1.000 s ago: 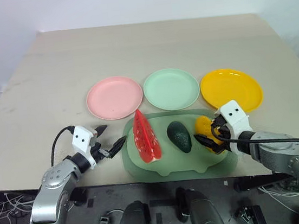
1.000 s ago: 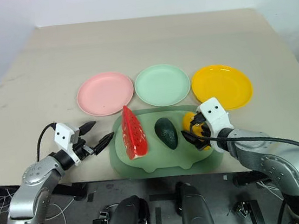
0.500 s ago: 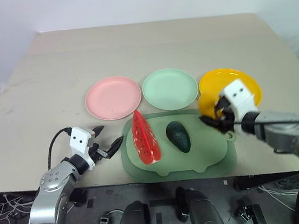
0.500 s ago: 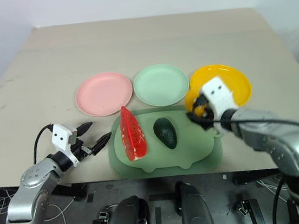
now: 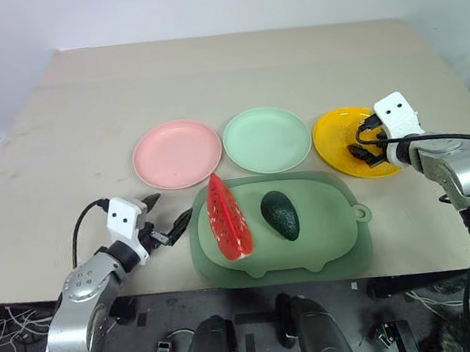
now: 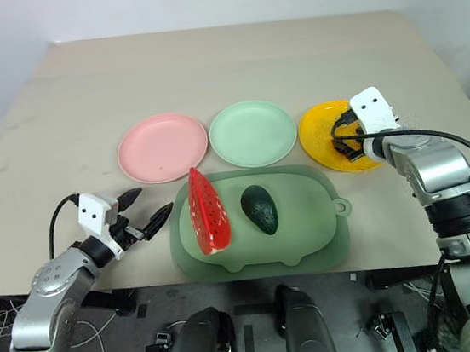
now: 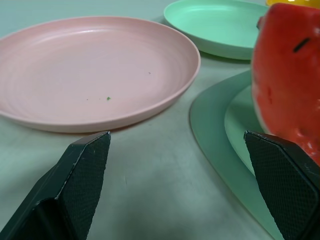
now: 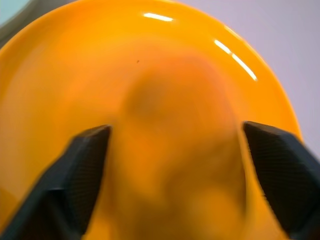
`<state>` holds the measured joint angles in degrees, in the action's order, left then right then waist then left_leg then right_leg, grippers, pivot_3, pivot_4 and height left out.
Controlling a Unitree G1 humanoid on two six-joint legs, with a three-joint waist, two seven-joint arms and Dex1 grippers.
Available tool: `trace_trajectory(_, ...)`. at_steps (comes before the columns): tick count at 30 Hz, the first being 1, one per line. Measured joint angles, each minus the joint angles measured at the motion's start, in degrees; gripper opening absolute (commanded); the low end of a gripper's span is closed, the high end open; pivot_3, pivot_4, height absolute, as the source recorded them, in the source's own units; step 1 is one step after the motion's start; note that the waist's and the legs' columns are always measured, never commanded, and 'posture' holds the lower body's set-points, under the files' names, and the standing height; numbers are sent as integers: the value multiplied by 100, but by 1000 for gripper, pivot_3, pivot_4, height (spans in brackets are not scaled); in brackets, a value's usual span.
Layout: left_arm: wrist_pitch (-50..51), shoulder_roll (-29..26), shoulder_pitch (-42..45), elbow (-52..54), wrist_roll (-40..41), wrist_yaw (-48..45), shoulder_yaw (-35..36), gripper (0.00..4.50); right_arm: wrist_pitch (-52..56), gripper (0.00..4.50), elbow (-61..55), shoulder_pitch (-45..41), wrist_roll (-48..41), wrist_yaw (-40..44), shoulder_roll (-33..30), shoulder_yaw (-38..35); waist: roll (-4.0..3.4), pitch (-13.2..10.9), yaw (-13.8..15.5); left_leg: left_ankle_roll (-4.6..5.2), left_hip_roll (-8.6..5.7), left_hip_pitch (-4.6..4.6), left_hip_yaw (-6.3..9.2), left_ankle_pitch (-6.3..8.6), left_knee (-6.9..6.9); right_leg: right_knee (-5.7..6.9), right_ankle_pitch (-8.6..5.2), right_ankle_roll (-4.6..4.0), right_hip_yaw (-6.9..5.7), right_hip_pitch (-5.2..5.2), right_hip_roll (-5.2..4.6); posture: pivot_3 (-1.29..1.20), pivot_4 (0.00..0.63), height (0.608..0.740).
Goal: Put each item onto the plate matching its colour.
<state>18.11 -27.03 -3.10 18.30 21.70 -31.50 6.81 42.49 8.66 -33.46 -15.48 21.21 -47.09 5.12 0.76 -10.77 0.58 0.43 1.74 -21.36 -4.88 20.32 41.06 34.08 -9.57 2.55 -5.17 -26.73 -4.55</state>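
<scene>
The wide beige worktop (image 5: 231, 73) carries everything. At its six o'clock edge lies the large rounded pale green plastic board (image 5: 328, 233) with a small handle loop at three o'clock. On the board rest the red toy watermelon wedge with green rind (image 5: 226, 217), towards nine o'clock, and the dark green toy avocado (image 5: 280, 215) near the middle, apart from each other. Just beyond the board stand three round plastic plates in a row: the pink plate (image 5: 177, 153) at eleven o'clock, the pale mint green plate (image 5: 266, 139) at twelve, the yellow-orange plate (image 5: 333, 134) at two. The right gripper (image 5: 366, 144) hangs over the yellow-orange plate, its fingers (image 8: 85, 175) spread wide around the blurred yellow oval toy mango (image 8: 175, 165) between them, which seems to lie on that plate. The left gripper (image 5: 168, 221) sits at nine o'clock of the board, fingers (image 7: 80, 180) spread, empty.
</scene>
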Motion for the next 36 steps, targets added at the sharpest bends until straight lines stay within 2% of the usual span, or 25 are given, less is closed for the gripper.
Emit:
trace_trajectory(4,5,0,-189,75,0,51,98,4500,-569,4491,-814,461,347,275,-324,-125,-1,-1,27,0,0,-2,3,0,0,-1,-1,1,-2,0,-2,0,150,740)
trace_trajectory(8,19,-13,-209,102,4,42,115,4500,-576,4491,-2013,944,248,524,-548,-807,0,0,19,0,1,0,3,0,3,-1,-1,1,-2,2,-2,0,150,740)
trace_trajectory(11,36,-25,-143,90,4,-7,102,4500,304,4491,-3211,1177,-805,784,-243,-1495,2,0,1,-1,9,3,4,0,1,-1,-1,0,-1,3,6,0,150,740)
trace_trajectory(14,38,-35,15,69,4,-86,79,4500,1507,4491,-4102,1325,-1997,693,372,-1782,4,2,8,-1,10,5,7,0,2,1,-1,-1,-2,5,5,0,150,740)
trace_trajectory(18,50,-56,168,-91,1,-155,66,4500,2718,4491,-4752,1587,-2916,189,1162,-1573,1,1,14,-1,5,0,4,1,3,2,-1,-2,-1,1,-3,0,150,740)
trace_trajectory(24,53,-82,224,-148,-2,-234,59,4500,3520,4491,-4858,1365,-3051,-640,1809,-1398,2,1,11,-1,4,0,6,0,2,3,-1,-3,-2,0,-1,0,150,740)
trace_trajectory(36,57,-92,147,-142,-3,-220,63,4500,3788,4491,-4601,1238,-2735,-978,2116,-495,1,1,4,-1,4,0,6,0,2,3,-1,-3,-2,0,-1,0,150,740)
